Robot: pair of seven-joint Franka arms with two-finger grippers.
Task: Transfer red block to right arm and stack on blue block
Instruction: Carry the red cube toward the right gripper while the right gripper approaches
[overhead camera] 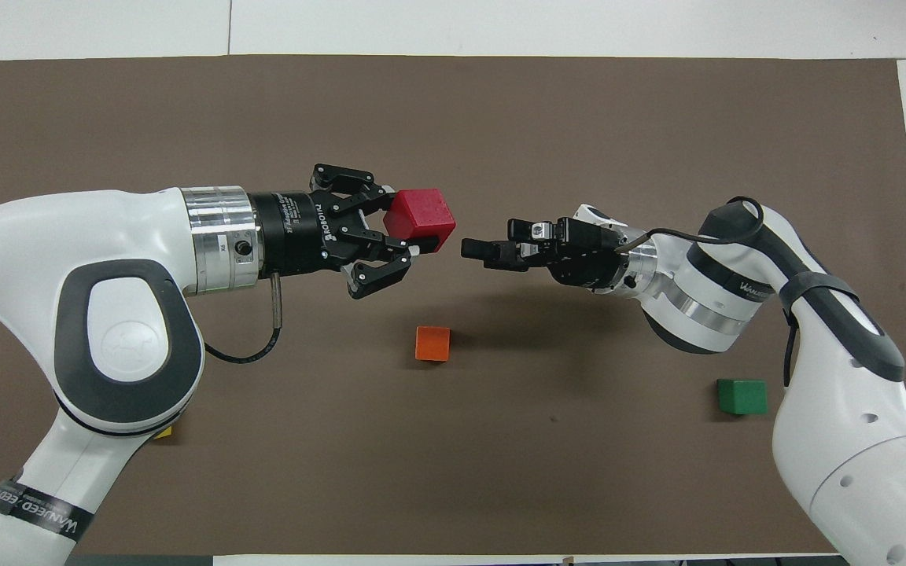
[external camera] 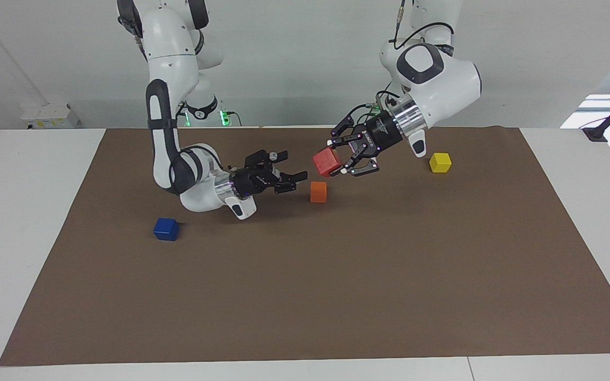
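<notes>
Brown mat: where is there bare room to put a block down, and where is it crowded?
Bare: the whole stretch of mat farther from the robots than the blue block and the orange block. Crowded: above the orange block, where the left gripper with the red block faces the open right gripper.

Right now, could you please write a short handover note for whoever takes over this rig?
Left gripper: shut on the red block, held in the air over the mat's middle, above the orange block.
Right gripper: open, empty, pointing at the red block with a small gap between them.
Blue block: on the mat toward the right arm's end, nothing on it.
Done: red block picked up and brought to the meeting point.
Left: handover to the right gripper, then stacking on the blue block.
</notes>
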